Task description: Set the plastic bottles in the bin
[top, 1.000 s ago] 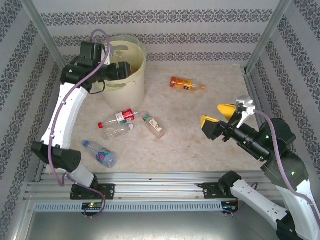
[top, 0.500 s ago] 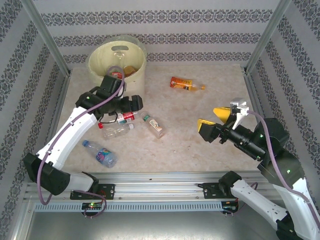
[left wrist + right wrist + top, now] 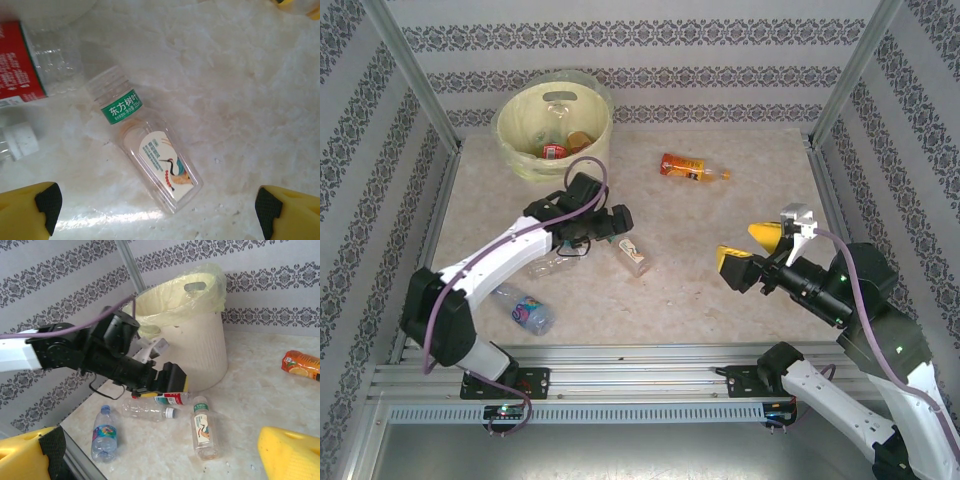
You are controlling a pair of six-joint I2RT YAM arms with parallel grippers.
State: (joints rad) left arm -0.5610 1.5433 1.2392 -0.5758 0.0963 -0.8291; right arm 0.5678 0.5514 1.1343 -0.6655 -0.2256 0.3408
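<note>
left hand (image 3: 156, 207) wide above green-label bottle (image 3: 150, 150) on counter (image 3: 240, 100), placed to straddle it; right hand (image 3: 752, 247) wide, empty

Two slim robot arms share one build. The left arm (image 3: 495, 255) and the right arm (image 3: 880, 340) have smooth white shells on their long links and bulky black housings at each joint and base. A thin mauve cable (image 3: 587, 159) runs loosely along each arm. Small green lights (image 3: 903, 349) glow on the right arm's black joints. The left gripper (image 3: 615, 224) and right gripper (image 3: 750, 247) carry chunky yellow fingers (image 3: 290, 450) lined with black pads (image 3: 47, 202).
</note>
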